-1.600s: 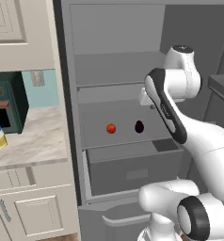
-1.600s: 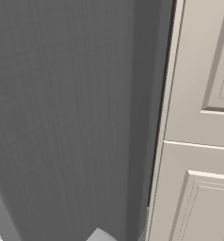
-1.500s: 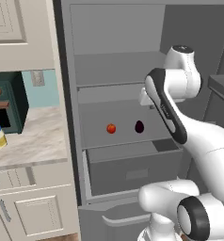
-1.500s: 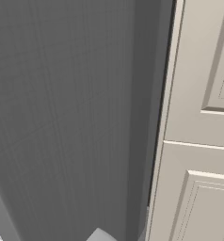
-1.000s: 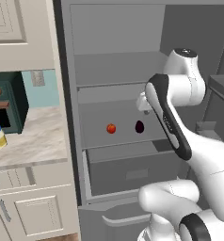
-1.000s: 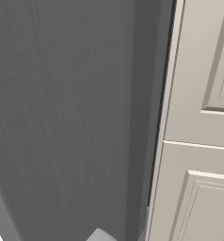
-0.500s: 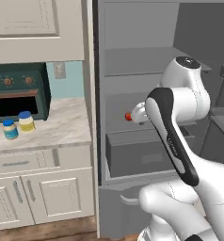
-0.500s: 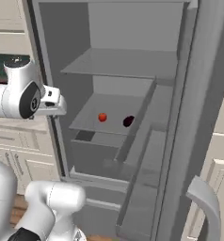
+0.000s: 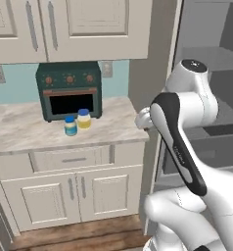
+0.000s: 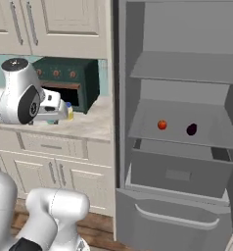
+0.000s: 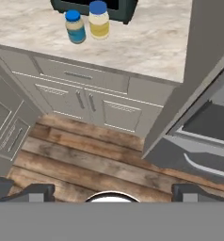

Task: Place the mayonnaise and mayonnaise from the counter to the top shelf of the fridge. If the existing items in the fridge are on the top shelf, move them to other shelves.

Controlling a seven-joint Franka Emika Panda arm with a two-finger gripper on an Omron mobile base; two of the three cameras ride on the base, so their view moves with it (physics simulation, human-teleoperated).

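Two small blue-lidded jars, one with a blue label (image 9: 70,126) and one with a yellow label (image 9: 83,119), stand close together on the marbled counter (image 9: 20,128), just in front of a dark green toaster oven (image 9: 69,90); the gripper (image 11: 113,194) is spread wide with nothing between its fingertips, high over the wooden floor (image 11: 92,155) in the hand view. To the right is the fridge (image 10: 174,215); its top shelf (image 10: 187,66) bears nothing, while a red-orange fruit (image 10: 162,125) and a dark purple one (image 10: 191,129) lie on the shelf below. The likeliest trouble is crowding: fingers spread this wide could knock the second jar while closing round the first, or bump the oven behind; carrying a jar across, the arm could clip the fridge's side wall.
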